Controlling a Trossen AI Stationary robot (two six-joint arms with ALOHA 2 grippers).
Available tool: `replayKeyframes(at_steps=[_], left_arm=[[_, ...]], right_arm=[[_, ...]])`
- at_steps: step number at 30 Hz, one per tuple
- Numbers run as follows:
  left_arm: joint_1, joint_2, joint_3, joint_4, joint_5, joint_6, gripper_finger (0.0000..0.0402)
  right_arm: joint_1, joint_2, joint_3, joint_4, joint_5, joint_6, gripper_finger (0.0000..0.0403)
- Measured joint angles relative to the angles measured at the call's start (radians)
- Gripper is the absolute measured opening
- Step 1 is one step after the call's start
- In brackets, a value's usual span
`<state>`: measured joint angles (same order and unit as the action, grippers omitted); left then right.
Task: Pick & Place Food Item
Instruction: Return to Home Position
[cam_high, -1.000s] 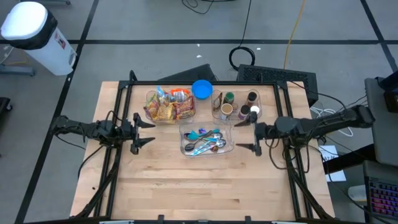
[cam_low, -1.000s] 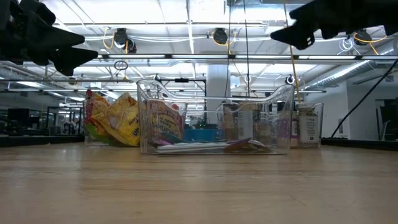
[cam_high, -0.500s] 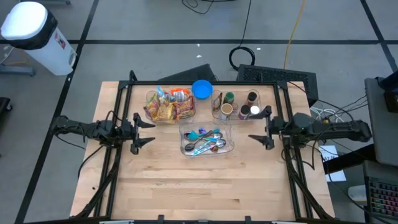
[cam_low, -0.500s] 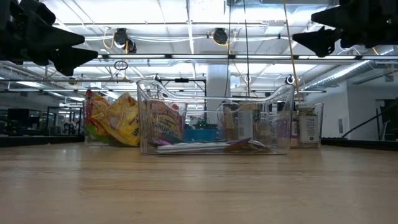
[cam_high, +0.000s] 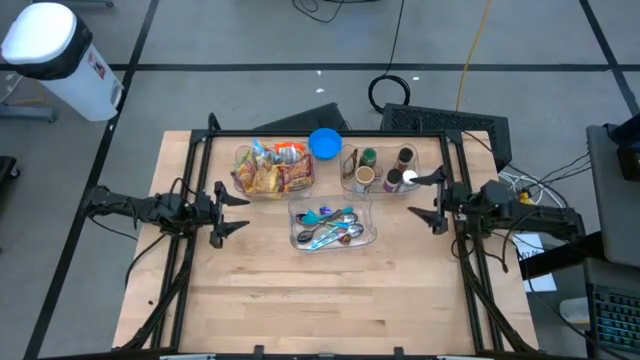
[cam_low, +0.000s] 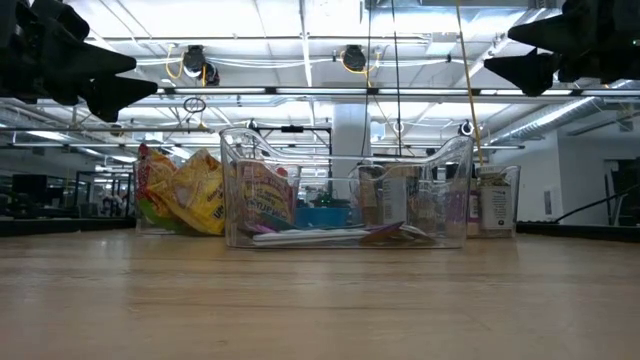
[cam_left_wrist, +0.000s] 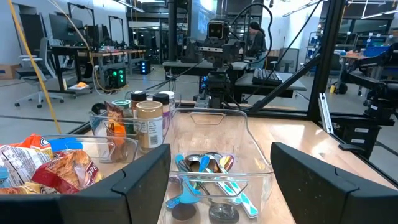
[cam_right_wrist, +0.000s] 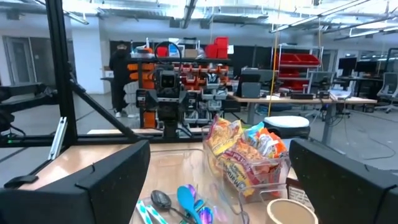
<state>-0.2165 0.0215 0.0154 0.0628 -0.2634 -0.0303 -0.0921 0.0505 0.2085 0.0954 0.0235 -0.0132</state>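
Food items are colourful snack packets (cam_high: 272, 172) heaped in a clear bin at the far left; they also show in the right wrist view (cam_right_wrist: 249, 152). Beside it stands a clear bin of jars and bottles (cam_high: 380, 172). In front lies a clear bin of spoons (cam_high: 332, 225). My left gripper (cam_high: 244, 212) hovers open and level at the table's left, pointing at the spoon bin (cam_left_wrist: 214, 155). My right gripper (cam_high: 418, 197) hovers open at the table's right, above table height (cam_low: 520, 60), nothing between its fingers (cam_right_wrist: 112, 174).
A blue round bowl (cam_high: 324, 143) sits at the far edge between the two back bins. Black frame rails (cam_high: 196, 250) run along both sides of the wooden table. The near half of the table (cam_high: 330, 300) is bare wood.
My right gripper has drawn back toward the table's right edge, away from the spoon bin, and slightly toward the far edge, its arm folding in. It has tipped up a little and stayed open.
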Motion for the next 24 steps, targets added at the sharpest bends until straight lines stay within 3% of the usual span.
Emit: replayKeyframes(at_steps=[9,19,24], left_arm=[[0.000,0.000,0.000,0.000,0.000,0.000,0.0285],[0.000,0.000,0.000,0.000,0.000,0.000,0.0285],[0.000,0.000,0.000,0.000,0.001,0.000,0.0285]], right_arm=[[0.000,-0.047,-0.037,0.007,0.000,-0.007,0.0380],[0.000,-0.048,-0.185,0.278,0.000,-0.010,0.0380],[0.000,-0.047,-0.190,0.204,-0.002,-0.001,0.0380]])
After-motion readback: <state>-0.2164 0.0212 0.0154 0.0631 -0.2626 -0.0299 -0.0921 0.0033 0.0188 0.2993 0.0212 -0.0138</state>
